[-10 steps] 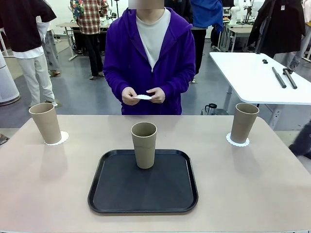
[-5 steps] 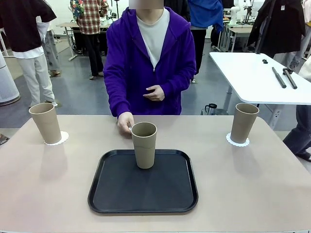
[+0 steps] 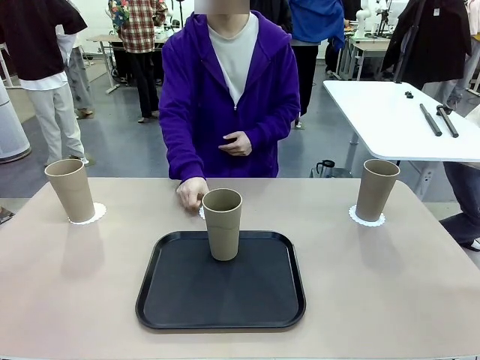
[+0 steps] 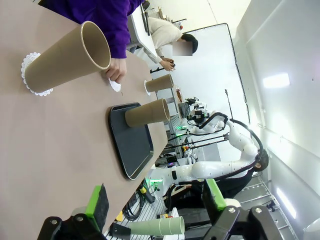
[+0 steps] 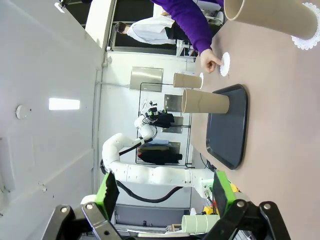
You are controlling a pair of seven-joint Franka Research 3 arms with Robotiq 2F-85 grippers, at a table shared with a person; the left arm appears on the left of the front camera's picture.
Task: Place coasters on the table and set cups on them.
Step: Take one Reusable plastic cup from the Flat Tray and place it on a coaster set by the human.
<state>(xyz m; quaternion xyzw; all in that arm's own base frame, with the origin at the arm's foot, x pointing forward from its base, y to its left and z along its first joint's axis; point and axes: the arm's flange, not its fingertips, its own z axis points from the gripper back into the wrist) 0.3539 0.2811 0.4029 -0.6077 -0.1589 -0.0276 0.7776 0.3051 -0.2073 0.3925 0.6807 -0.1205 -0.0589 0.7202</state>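
Cup (image 3: 223, 223) at far edge of tray (image 3: 247, 294) (open table (image 3: 75, 285) either side)

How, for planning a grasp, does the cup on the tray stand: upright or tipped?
Upright: the cup stands base-down on the black tray, open rim up.

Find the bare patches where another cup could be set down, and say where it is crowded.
Bare table lies between left cup and black tray, and between tray and right cup; the tray's near half is bare too. Crowded: the tray's far edge, with middle cup, person's hand and doily.
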